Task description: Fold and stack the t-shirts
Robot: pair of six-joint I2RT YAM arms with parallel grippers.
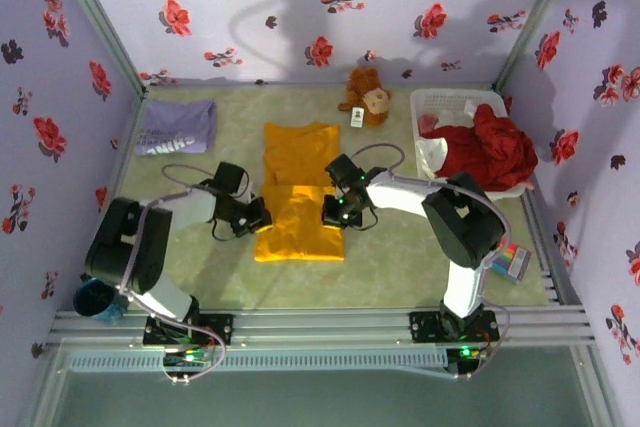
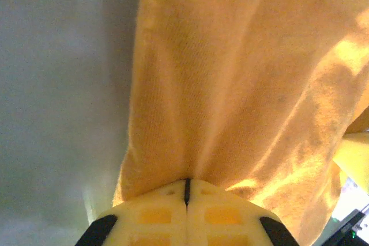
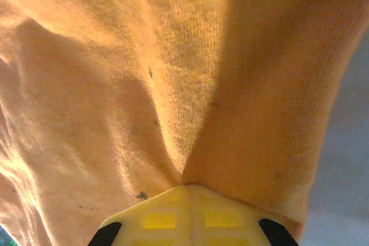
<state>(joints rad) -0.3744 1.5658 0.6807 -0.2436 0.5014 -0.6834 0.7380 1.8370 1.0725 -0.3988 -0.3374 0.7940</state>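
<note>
Both hands (image 1: pixel 262 217) (image 1: pixel 331 212) tight on orange tee (image 1: pixel 298 237)

— Where's the orange-yellow t-shirt (image 1: pixel 300 187)?
— Middle of the table (image 1: pixel 400 257), laid lengthwise from far to near. Plain cloth, mostly flat, the near half wider than the far half, with a crease across where they meet. At both side edges there the fabric is gathered into tight folds.
— And the lavender t-shirt (image 1: pixel 177 127)?
— Folded to a rough rectangle, white lettering up, in the far-left corner, well apart.
</note>
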